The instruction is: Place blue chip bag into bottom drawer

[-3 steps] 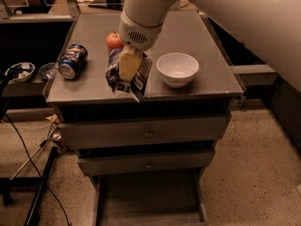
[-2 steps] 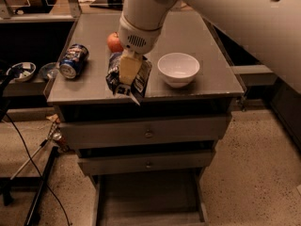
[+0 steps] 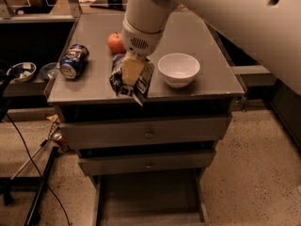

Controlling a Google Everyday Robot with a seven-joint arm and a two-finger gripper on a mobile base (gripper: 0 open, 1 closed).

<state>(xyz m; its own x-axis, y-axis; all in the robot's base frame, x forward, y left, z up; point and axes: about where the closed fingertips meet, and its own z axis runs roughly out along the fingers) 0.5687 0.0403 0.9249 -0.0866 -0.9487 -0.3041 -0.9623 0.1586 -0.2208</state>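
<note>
Carry stage: gripper (image 3: pixel 133 78) closed on blue chip bag (image 3: pixel 144 86) at countertop (image 3: pixel 211 81) front edge, white bowl (image 3: pixel 178 68) at its 3 o'clock; next, judged to call for moving clear, then lowering toward 6 o'clock past upper drawer fronts (image 3: pixel 148 133) into open bottom drawer (image 3: pixel 146 197).

Cream gripper (image 3: pixel 133 72) at front edge of grey cabinet (image 3: pixel 197 32), clamped on dark-blue, white-labelled blue chip bag (image 3: pixel 118 77). White bowl (image 3: pixel 178 68). Red-orange apple (image 3: pixel 115 42). Blue-and-white can (image 3: pixel 74 61). Grey bottom drawer (image 3: pixel 146 197).
</note>
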